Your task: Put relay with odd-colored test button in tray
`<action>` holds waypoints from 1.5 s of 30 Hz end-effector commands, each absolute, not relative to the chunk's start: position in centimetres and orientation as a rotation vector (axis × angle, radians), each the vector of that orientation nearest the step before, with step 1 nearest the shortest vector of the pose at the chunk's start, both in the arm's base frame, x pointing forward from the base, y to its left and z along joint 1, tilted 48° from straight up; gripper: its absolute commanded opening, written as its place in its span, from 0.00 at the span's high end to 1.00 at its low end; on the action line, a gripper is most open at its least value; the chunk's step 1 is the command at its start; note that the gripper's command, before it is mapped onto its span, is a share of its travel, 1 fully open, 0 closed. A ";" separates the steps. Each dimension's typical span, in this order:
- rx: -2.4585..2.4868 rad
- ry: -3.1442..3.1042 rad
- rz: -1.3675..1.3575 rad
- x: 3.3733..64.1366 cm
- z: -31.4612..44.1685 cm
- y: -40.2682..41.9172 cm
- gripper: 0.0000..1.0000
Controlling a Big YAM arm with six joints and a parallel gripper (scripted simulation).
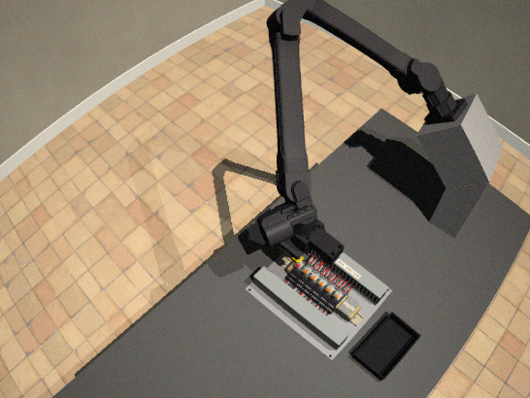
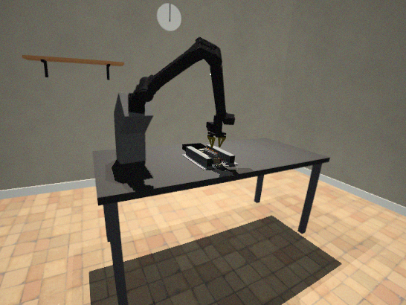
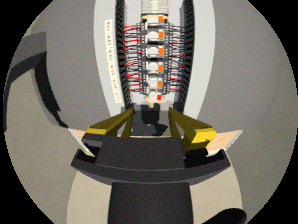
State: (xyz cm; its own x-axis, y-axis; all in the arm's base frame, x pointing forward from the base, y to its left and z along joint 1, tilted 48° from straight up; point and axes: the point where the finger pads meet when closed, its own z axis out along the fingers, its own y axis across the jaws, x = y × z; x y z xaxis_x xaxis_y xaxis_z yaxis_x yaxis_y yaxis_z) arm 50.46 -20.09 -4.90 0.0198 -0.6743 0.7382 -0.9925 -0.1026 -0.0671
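Relay (image 3: 154,100) with the red test button sits at the near end of the row in the wrist view, seated in its socket on the grey panel (image 1: 286,305); the others in the row show orange buttons. It lies directly below and just ahead of the gripper (image 3: 152,127), whose yellow-tipped fingers stand partly spread, holding nothing, one to each side of the row's line. The row's long axis runs straight away from the wrist toward the black tray (image 1: 384,345), which rests open side up just beside the panel's far end. Everything stands on a glossy dark desk (image 2: 271,153), above a tiled floor (image 2: 48,230) with the desk's dark shadow (image 2: 223,264) beneath.
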 end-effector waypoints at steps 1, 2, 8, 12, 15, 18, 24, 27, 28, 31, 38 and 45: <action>1.866 -1.674 0.929 52.3 -3.3 -17.9 0.41; 1.866 -1.674 0.929 52.3 -3.2 -17.9 0.41; 1.862 -1.680 0.932 52.6 -3.0 -17.6 0.41; 1.858 -1.685 0.935 53.0 -2.6 -17.1 0.41; 1.856 -1.687 0.936 53.1 -2.5 -17.0 0.41; 1.855 -1.689 0.938 53.1 -2.5 -17.0 0.41; 1.856 -1.689 0.938 53.1 -2.6 -17.0 0.41; 1.858 -1.686 0.936 53.1 -2.7 -17.0 0.41; 1.858 -1.685 0.936 53.1 -2.7 -17.0 0.41; 1.859 -1.684 0.935 53.1 -2.7 -17.0 0.41; 1.861 -1.682 0.934 53.1 -2.7 -17.0 0.41; 1.861 -1.682 0.934 53.1 -2.7 -17.0 0.41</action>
State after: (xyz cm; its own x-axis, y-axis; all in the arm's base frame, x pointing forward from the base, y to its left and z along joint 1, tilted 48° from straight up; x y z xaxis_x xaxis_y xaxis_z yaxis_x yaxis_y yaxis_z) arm 51.15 -19.00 -4.47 0.0239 -0.6747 0.7377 -0.9921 -0.1071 -0.0658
